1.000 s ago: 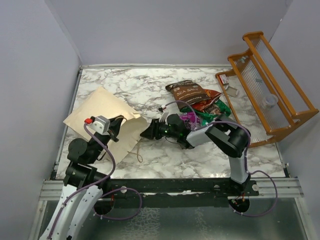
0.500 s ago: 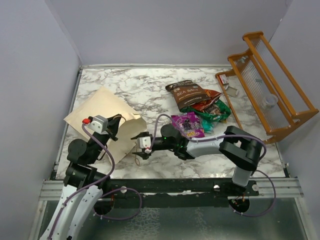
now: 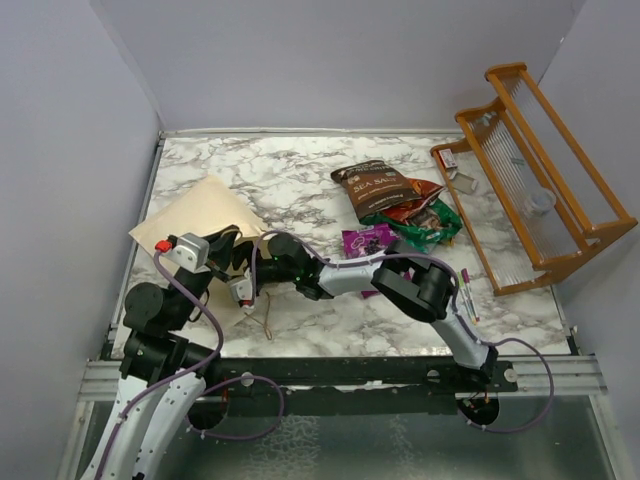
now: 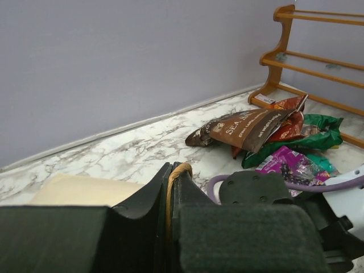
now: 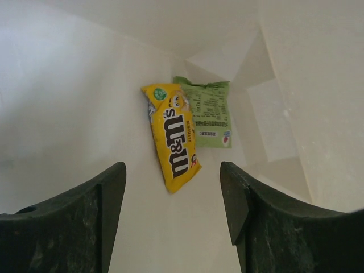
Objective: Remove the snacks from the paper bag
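Note:
The beige paper bag (image 3: 196,214) lies on its side at the table's left. My left gripper (image 3: 224,243) is shut on its twisted cord handle (image 4: 183,169), which is pinched between the jaws (image 4: 170,172). My right gripper (image 3: 244,274) is at the bag's mouth, open and empty (image 5: 172,176). Its view looks into the bag, where a yellow M&M's packet (image 5: 173,137) and a small green packet (image 5: 208,111) lie ahead of the fingertips. On the table lie the Sea Salt bag (image 3: 376,184), an orange-red bag (image 3: 420,197), green bags (image 3: 425,228) and a purple packet (image 3: 368,241).
A wooden rack (image 3: 540,190) stands at the right edge. A pink marker pen (image 3: 466,291) lies near the right arm. The bag's other cord handle (image 3: 268,318) loops on the marble. Walls close in the left and far sides.
My right gripper has left the purple packet by the pile and swung left into the bag's mouth. My left gripper still holds the handle.

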Controlling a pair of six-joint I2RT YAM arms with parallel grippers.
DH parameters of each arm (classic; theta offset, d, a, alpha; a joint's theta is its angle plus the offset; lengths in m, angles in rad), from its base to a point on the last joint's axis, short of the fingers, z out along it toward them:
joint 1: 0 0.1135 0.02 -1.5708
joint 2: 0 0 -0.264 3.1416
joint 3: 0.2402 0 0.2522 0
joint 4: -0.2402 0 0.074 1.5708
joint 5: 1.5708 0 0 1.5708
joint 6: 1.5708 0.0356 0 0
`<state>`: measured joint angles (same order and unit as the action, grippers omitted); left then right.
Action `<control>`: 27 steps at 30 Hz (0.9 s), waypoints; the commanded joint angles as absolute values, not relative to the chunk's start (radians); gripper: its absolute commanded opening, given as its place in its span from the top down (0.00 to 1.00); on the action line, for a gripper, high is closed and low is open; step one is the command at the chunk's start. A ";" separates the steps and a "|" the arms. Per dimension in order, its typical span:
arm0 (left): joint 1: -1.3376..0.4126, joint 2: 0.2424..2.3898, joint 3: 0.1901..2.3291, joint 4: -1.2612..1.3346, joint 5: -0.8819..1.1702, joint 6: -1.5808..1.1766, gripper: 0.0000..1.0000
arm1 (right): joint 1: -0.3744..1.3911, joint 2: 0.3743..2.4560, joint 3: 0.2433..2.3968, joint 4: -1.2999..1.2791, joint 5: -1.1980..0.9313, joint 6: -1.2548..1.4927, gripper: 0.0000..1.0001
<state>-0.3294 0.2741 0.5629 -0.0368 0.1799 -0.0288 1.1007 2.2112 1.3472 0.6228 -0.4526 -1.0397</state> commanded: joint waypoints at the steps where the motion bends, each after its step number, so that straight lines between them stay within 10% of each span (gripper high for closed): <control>1: -0.331 0.253 0.580 -0.033 0.217 -0.020 1.00 | 1.111 2.304 1.466 0.530 -0.406 -1.161 0.32; 27: -0.331 0.319 0.571 0.083 0.349 -0.128 1.00 | 1.118 2.638 1.864 0.493 -0.261 -1.198 0.24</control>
